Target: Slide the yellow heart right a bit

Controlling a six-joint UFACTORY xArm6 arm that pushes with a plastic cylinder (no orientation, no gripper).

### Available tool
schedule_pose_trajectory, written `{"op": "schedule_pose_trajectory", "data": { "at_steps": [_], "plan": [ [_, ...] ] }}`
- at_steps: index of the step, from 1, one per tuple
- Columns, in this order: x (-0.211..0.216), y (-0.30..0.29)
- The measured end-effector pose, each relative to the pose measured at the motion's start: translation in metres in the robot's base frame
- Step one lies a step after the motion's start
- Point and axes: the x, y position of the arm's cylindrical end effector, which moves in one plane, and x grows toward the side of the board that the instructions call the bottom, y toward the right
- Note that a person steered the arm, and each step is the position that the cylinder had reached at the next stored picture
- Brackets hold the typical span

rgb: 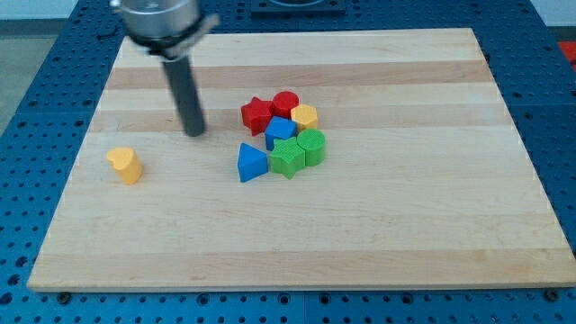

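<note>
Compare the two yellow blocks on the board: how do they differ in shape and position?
The yellow heart stands alone at the view's left, touching nothing; the yellow hexagon-like block is packed into the cluster, against the red cylinder. The heart lies nearer my tip, which is up and to its right. Both are the same yellow.

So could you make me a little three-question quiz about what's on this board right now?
1. True or false: my tip touches the yellow heart.
2. Which block sits alone? A) red star B) yellow heart C) green cylinder
3. Fill in: the blue triangle lies at the cluster's lower ____ in the view.

Key: 1 false, my tip stands apart, up and to the view's right of the heart. 2 B. 3 left.
</note>
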Motion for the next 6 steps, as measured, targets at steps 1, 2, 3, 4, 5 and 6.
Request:
{"op": "schedule_pose_trajectory", "data": {
  "at_steps": [1, 2, 3, 4, 5, 6],
  "plan": [
    [-0.009, -0.081],
    [-0.004, -0.128],
    [-0.004, -0.128],
    [0.01, -0.128],
    [0.023, -0.128],
    [0.043, -0.128]
  ]
}}
